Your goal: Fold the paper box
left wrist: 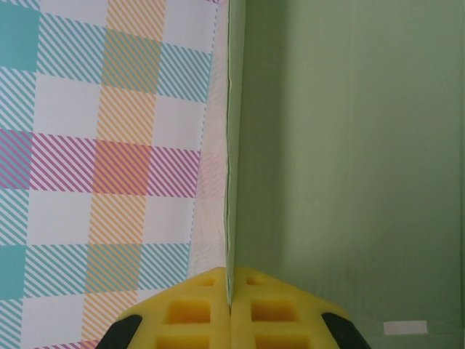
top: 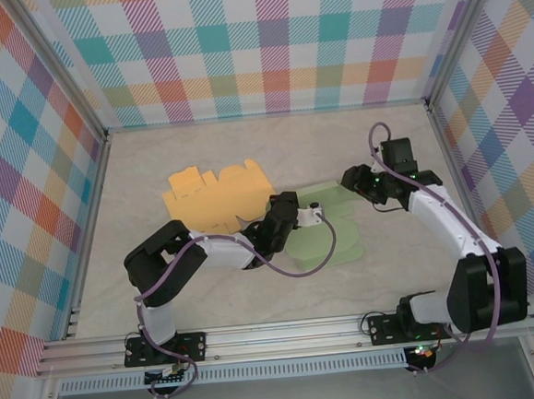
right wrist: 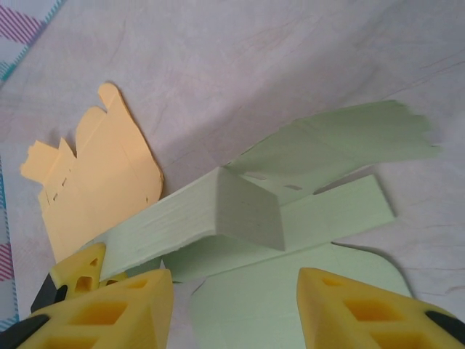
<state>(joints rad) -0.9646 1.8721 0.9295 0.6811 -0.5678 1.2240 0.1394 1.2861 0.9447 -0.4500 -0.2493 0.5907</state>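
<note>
Two tools: left tool [left wrist: 231,302] pinches paper box [right wrist: 251,211] edge; your right tool [right wrist: 234,291], part-open, empty, faces it head-on.

Bright, even, diffuse light all round, no glare. Top view sharp, with soft, faint shadows on the counter [top: 244,137]. Frame posts [top: 71,85] lean at the edges, a mild wide-angle bend. Left wrist: green paper [left wrist: 349,145] very close, soft, low contrast; left tool [left wrist: 231,305] slightly blurred. Right wrist: right tool [right wrist: 236,305] out of focus, paper crisp, soft shadow under its raised part.
</note>
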